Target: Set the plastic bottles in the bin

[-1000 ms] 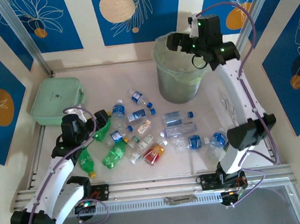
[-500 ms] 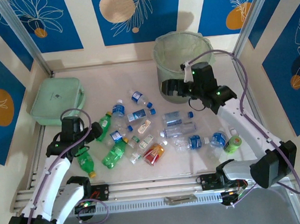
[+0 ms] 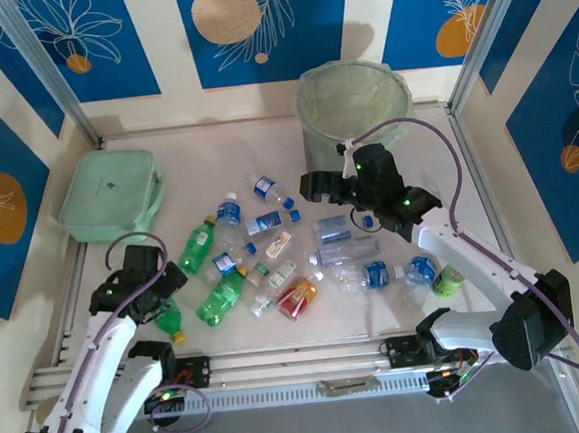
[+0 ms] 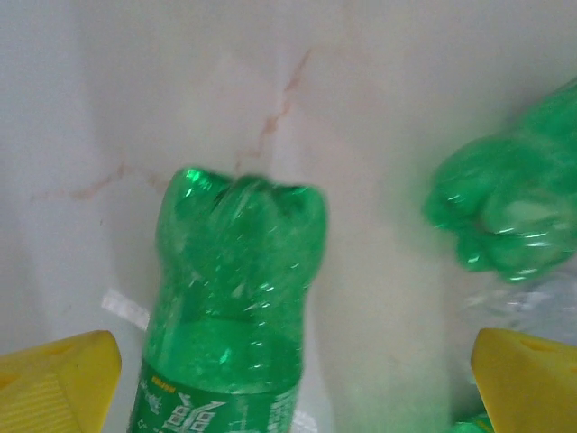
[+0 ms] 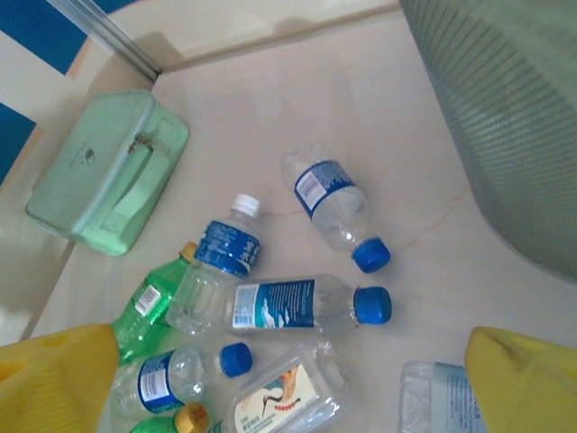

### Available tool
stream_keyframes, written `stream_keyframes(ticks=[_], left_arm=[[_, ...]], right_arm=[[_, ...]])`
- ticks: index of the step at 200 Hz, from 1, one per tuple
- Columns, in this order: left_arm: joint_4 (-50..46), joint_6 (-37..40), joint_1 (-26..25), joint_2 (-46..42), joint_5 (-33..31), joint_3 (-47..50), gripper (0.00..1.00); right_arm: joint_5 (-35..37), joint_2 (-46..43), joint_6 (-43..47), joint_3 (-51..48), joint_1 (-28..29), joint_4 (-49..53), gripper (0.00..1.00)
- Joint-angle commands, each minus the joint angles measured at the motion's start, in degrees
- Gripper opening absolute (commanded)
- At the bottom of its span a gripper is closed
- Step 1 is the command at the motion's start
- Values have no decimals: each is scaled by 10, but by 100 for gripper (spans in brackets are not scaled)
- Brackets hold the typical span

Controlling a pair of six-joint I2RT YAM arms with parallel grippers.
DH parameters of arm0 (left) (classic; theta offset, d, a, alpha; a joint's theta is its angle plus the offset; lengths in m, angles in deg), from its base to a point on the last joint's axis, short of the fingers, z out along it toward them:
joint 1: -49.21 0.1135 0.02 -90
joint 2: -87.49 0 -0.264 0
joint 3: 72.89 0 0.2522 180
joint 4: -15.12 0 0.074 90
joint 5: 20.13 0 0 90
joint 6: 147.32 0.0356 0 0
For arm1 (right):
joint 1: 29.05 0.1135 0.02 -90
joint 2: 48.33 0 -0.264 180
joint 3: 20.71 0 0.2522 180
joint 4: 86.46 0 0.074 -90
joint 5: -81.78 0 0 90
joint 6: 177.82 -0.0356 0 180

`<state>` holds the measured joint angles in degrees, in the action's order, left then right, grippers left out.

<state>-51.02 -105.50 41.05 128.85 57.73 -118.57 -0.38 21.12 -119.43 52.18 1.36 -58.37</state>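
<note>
Overhead, the bin (image 3: 316, 144) stands at the far right of the bench (image 3: 194, 154). The plastic bottles (image 3: 272, 248) lie scattered in front of the bin and off to its left. The right gripper (image 3: 315, 186) hangs just in front of the bin's near wall, its jaws apart and holding nothing. The left gripper (image 3: 165, 296) is well away from the bin at the near left, low over a green bottle (image 3: 169, 319). A mint-green case (image 3: 112, 195) lies far to the bin's left.

At the left wrist, the yellow fingertips (image 4: 59, 379) stand wide apart. The green bottle's ribbed base lies between them, not gripped. A crushed green bottle (image 4: 509, 212) lies off to one side.

At the right wrist, the fingertips (image 5: 527, 379) are spread wide and empty. The bin's meshed wall rises at the upper right. Clear blue-capped bottles (image 5: 311, 307) lie to its left, with the case beyond them.
</note>
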Motion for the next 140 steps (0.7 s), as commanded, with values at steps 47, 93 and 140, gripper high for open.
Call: stream_keyframes(ticks=[47, 93, 140], left_arm=[[48, -36, 7, 18, 26, 72, 98], [103, -6, 7, 59, 24, 87, 81], [116, 18, 7, 68, 9, 95, 61]], right_arm=[[23, -12, -21, -5, 7, -27, 99], [34, -12, -22, -2, 11, -23, 99], [45, -12, -24, -1, 13, -21, 99]])
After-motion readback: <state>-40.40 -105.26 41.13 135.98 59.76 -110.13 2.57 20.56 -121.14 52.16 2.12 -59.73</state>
